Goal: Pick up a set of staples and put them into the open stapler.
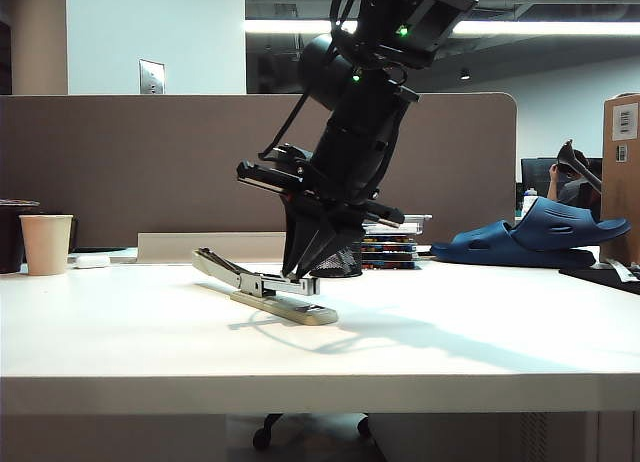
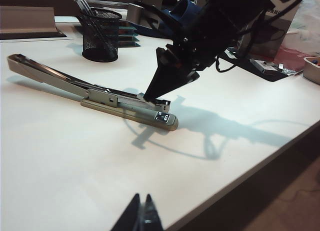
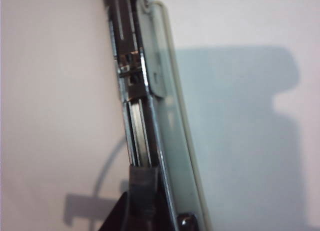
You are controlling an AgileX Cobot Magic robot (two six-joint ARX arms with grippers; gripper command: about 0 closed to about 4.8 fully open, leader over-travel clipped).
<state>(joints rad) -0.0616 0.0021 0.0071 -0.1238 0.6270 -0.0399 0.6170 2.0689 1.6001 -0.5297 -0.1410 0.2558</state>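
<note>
The right gripper [image 2: 145, 97] is clenched at the stapler [image 2: 100, 95] magazine; insertion appears underway, staples unseen. The left gripper [image 2: 141, 217] is parked, closed.

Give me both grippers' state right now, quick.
Left gripper: shut, empty, low over the near table edge.
Right gripper: shut, tips at the stapler magazine; staples between the fingers cannot be told.
</note>
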